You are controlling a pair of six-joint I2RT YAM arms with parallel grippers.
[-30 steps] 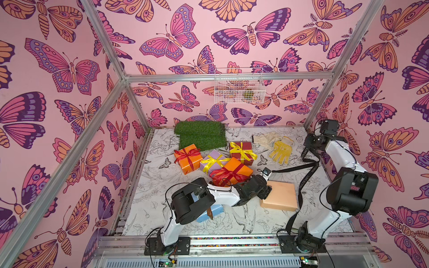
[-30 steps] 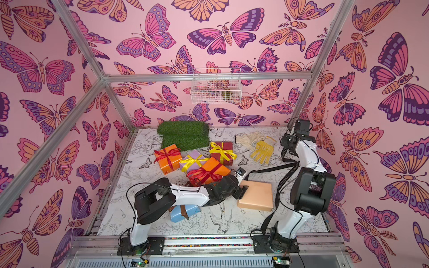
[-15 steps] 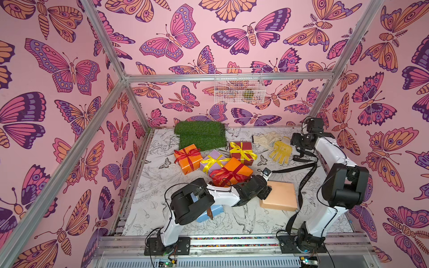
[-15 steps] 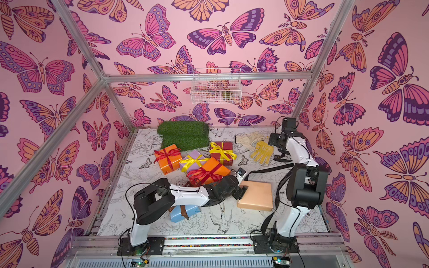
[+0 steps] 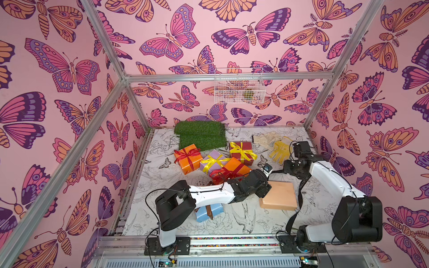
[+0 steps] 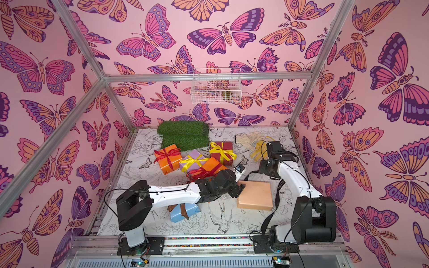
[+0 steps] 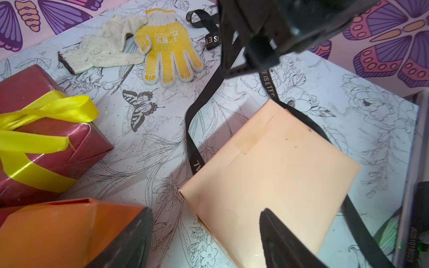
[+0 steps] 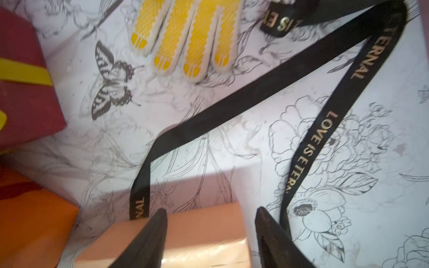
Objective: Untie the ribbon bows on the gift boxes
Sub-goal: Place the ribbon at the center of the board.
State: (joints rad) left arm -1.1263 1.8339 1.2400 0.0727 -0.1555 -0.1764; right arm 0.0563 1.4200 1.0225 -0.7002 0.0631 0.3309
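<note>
Black lettered ribbon (image 8: 320, 130) trails unknotted on the table (image 8: 232, 150) round the bare-topped peach box (image 5: 278, 197), lower right of centre in both top views, left gripper (image 7: 206, 210) and right gripper (image 8: 211, 208) both released, so I reckon this bow is undone and the red bow (image 5: 220, 174) needs a tail pulled next.

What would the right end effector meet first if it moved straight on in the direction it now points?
Most likely the peach box, whose edge shows right ahead of the open right end effector. Depth is unclear: it could instead pass that edge and land on the table.
</note>
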